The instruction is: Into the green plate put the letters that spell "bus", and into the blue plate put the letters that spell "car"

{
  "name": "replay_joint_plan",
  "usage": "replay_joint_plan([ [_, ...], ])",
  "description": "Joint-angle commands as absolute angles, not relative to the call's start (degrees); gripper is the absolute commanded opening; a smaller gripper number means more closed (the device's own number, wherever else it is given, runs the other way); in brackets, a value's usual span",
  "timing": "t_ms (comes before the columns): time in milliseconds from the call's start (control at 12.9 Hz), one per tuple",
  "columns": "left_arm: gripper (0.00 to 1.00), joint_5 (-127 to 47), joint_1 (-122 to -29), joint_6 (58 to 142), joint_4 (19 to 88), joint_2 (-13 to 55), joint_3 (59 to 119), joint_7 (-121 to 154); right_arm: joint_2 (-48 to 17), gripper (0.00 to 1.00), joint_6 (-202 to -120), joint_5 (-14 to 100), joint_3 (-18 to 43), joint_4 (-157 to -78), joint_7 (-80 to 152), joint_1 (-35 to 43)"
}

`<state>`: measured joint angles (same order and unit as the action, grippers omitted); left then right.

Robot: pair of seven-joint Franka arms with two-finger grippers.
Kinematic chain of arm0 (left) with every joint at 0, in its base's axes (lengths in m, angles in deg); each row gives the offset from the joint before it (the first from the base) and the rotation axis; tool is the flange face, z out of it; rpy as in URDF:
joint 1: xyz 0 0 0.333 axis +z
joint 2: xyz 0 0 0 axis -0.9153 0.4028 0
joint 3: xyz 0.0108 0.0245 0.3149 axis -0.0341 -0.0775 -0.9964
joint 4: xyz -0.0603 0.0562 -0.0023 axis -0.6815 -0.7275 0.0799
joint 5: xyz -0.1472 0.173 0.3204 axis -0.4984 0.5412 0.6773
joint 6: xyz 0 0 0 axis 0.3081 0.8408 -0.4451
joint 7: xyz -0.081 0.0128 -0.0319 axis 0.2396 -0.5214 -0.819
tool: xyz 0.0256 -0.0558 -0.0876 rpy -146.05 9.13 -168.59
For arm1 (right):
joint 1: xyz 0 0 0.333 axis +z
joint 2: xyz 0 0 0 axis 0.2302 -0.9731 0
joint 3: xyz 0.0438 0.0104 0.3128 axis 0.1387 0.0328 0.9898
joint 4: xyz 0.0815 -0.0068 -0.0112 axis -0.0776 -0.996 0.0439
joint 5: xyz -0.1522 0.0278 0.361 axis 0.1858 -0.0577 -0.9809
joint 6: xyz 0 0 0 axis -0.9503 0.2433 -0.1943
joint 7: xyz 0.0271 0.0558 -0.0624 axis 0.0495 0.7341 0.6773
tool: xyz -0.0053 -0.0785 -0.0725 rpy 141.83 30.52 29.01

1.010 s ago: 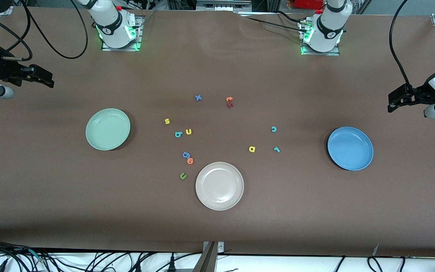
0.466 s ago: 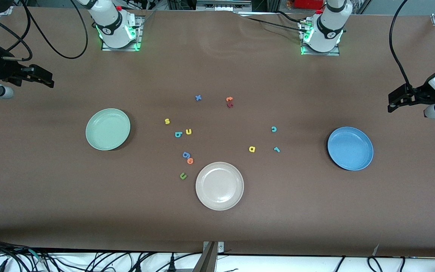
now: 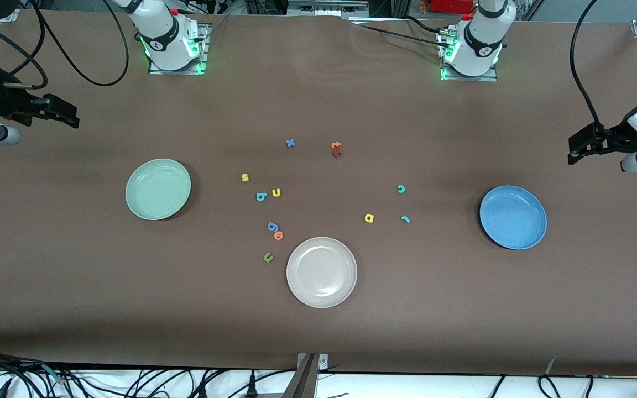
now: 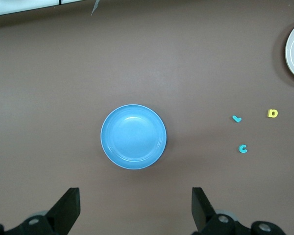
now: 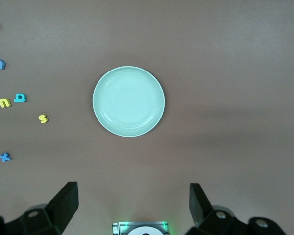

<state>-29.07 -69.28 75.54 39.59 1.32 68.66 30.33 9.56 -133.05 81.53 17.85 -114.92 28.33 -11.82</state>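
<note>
The green plate lies empty toward the right arm's end, the blue plate empty toward the left arm's end. Between them on the table lie the yellow "s", teal "b" and yellow "u", and closer to the blue plate the teal "c", yellow "a" and teal "r". My right gripper hangs open and empty over the table's end. My left gripper waits open and empty at its end.
A beige-white plate sits nearest the front camera. Beside it lie a blue "g", an orange "o" and a green "u". A blue "x" and orange and dark red letters lie nearer the bases.
</note>
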Motion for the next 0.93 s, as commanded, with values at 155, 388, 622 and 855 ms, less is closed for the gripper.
replay_joint_plan([
  [155, 1.0, -30.03, -68.97, 76.33, 40.9, -0.02, 68.84, 30.27, 9.51, 1.0, -131.82, 81.12, 17.85, -113.66, 27.79, -11.9],
  [388, 1.0, -30.03, -68.97, 76.33, 40.9, 0.07, 68.84, 30.27, 9.69, 1.0, -131.82, 81.12, 18.55, -113.75, 27.0, -11.64],
  [622, 1.0, -30.21, -68.97, 75.99, 40.98, -0.02, 68.84, 30.62, 9.08, 1.0, -131.82, 81.9, 24.16, -113.92, 18.23, -11.55],
  [855, 1.0, -30.82, -69.15, 75.81, 43.17, 0.07, 70.32, 30.28, 6.63, 1.0, -131.82, 81.21, 26.72, -114.89, 15.05, -11.46],
])
